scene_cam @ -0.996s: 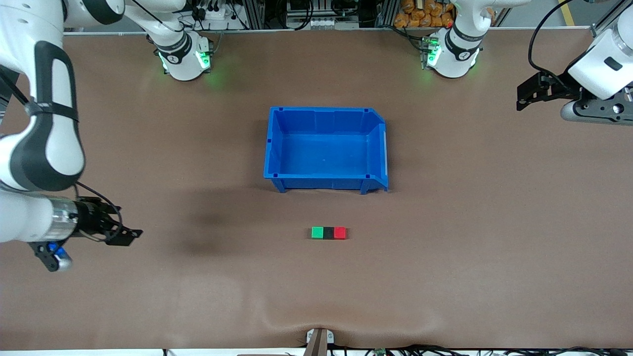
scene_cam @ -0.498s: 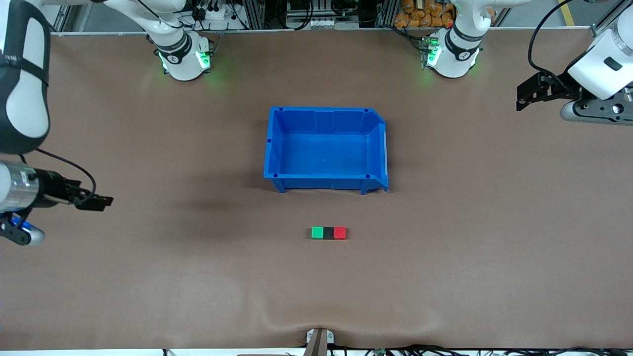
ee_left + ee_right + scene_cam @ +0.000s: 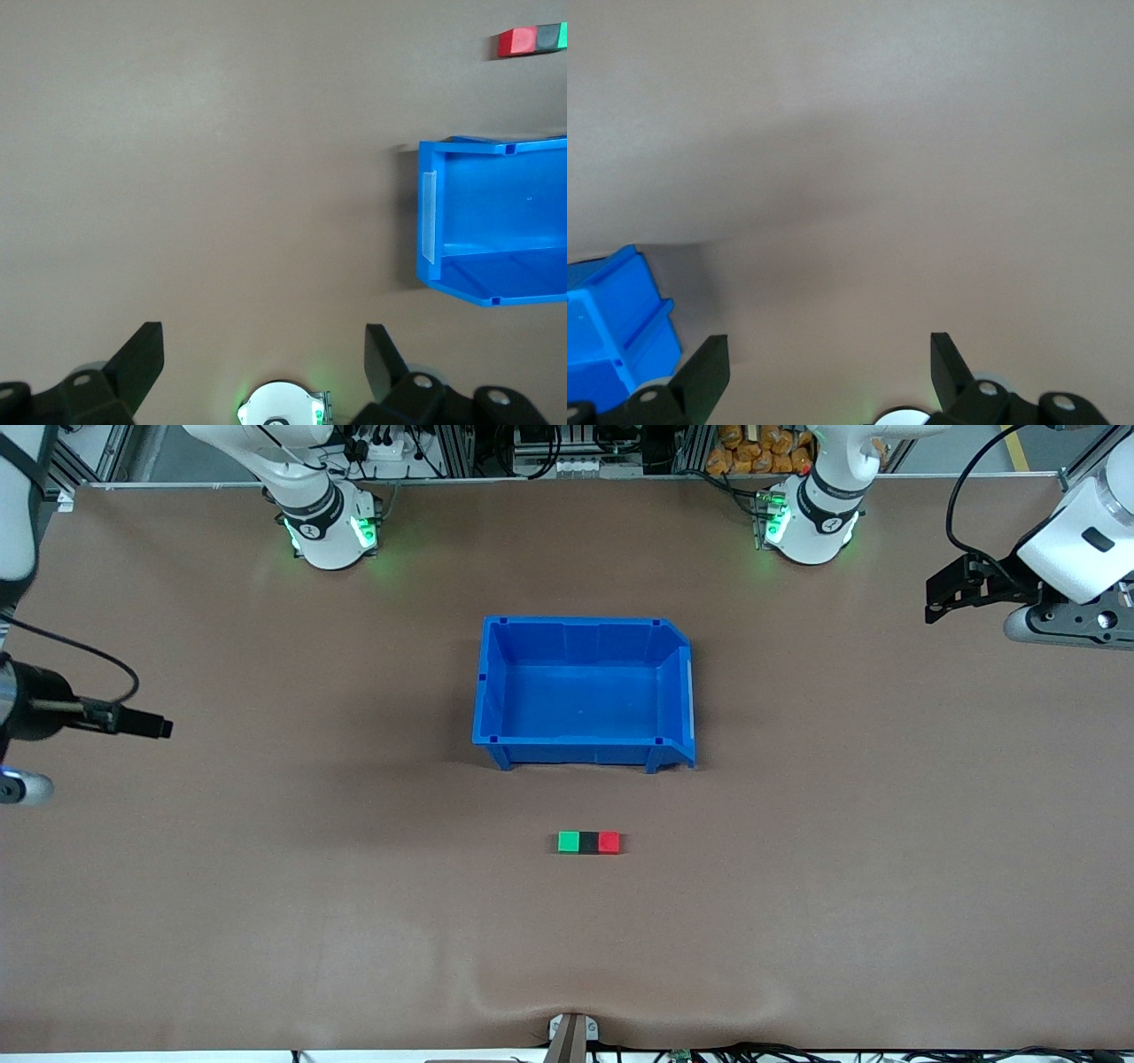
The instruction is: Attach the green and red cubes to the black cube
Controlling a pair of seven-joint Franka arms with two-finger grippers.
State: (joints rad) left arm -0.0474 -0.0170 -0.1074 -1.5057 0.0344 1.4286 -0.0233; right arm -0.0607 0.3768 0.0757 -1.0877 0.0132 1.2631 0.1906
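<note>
The green cube (image 3: 568, 841), black cube (image 3: 587, 842) and red cube (image 3: 609, 841) lie in one touching row on the brown table, black in the middle, nearer to the front camera than the blue bin. The left wrist view shows the same row far off: red cube (image 3: 516, 42), black cube (image 3: 549, 37), green cube (image 3: 563, 35). My right gripper (image 3: 155, 727) hangs open and empty over the right arm's end of the table. My left gripper (image 3: 933, 602) waits open and empty over the left arm's end. Both stand far from the cubes.
An empty blue bin (image 3: 585, 621) stands mid-table, between the cubes and the arm bases; it also shows as the blue bin (image 3: 427, 221) and the blue bin (image 3: 620, 319). The table cover has a low ripple (image 3: 532, 992) near the front edge.
My right arm has swung away from the cubes toward its own end of the table and toward the bases. The left arm and the cubes have not moved.
</note>
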